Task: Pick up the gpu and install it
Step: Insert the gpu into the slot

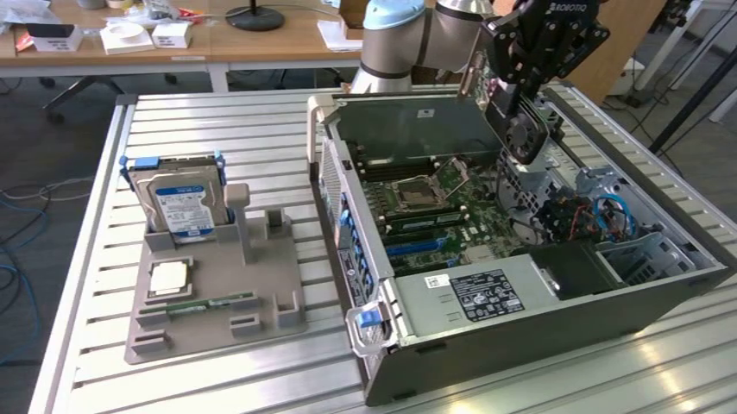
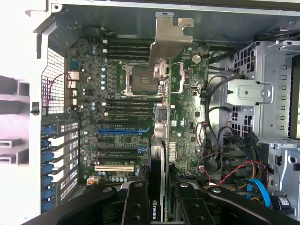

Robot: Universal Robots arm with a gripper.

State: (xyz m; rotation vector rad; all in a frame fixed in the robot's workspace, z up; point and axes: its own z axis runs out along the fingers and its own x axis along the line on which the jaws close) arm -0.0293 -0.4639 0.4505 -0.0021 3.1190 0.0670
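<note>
The fingers (image 2: 137,206) pinch the gpu (image 2: 160,178) from both flat sides, one black finger on each face. The card runs edge-on away from them, with its pale metal bracket (image 2: 171,35) at the far end. In the exterior view the gpu (image 1: 524,129) hangs upright at the end of the robot arm (image 1: 398,34), over the far right part of the open computer case (image 1: 553,341), its round fan showing. Whether its lower edge touches anything inside cannot be told. Beneath it lies the green motherboard (image 1: 444,211), with a labelled power supply (image 1: 489,293) at the near side and blue cables (image 1: 610,216) toward the exterior view's right. The case rests on a tabletop (image 1: 230,121) of ribbed silver aluminium slats. On the exterior view's left, well apart from the case, sits a grey holder (image 1: 224,289). It carries a hard drive (image 1: 179,207) standing upright at its far end, a square processor chip (image 1: 169,276) lying flat, and a narrow green memory stick (image 1: 207,304) toward its near end. Behind the tabletop stands a wooden desk (image 1: 276,43) bearing white boxes (image 1: 127,36) and a black lamp base (image 1: 255,17). The floor is dark, with a blue cable (image 1: 14,285) trailing at the exterior view's left edge.
</note>
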